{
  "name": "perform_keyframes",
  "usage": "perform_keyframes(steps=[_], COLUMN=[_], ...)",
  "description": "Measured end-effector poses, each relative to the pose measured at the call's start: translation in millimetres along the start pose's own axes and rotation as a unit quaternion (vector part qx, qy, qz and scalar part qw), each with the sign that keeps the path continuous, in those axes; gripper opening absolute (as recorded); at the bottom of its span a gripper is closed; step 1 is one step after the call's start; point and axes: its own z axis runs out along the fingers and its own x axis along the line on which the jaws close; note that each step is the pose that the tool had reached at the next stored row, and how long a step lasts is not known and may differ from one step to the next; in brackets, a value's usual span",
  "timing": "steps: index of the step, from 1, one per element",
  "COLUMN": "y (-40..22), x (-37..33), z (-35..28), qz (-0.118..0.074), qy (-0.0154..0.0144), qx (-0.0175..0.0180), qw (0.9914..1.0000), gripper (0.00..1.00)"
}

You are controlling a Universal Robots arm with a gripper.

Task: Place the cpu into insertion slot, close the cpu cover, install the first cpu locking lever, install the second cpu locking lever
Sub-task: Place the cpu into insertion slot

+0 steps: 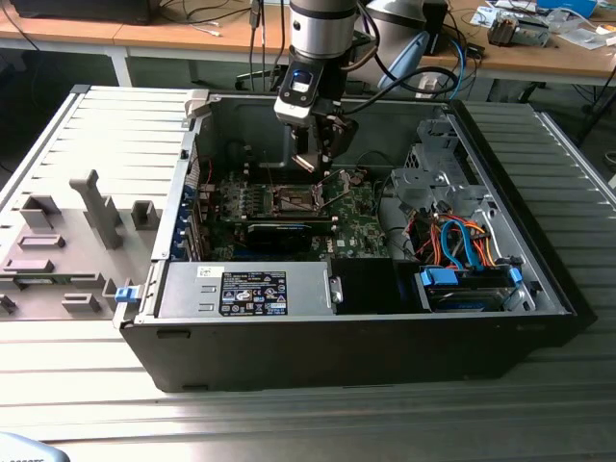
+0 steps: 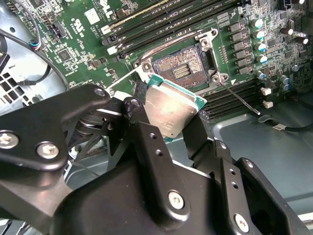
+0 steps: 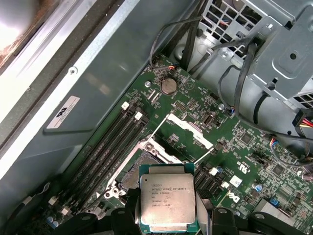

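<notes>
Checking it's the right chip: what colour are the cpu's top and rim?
The cpu has a dull silver-grey top and a green rim, clearest in the first wrist view.

Raised just above the insertion slot, not yet seated: the square cpu, dull silver top edged in green. Slot open, contacts bare, toward 10 o'clock from the case's middle in the exterior view. Swung up beside it, the silver cpu cover.

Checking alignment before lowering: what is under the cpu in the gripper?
Under the cpu lies the open insertion slot, its contacts partly showing in the second wrist view; the cpu hides one corner of it.
</notes>
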Motion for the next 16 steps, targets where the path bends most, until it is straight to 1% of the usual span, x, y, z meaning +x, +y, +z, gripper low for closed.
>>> perform_keyframes(steps=[16], y=[0.0], x=[0.0], z=[0.8], qz=[0.005], qy=[-0.0002], qx=[0.0001], qw=[0.99998], gripper=[0.55])
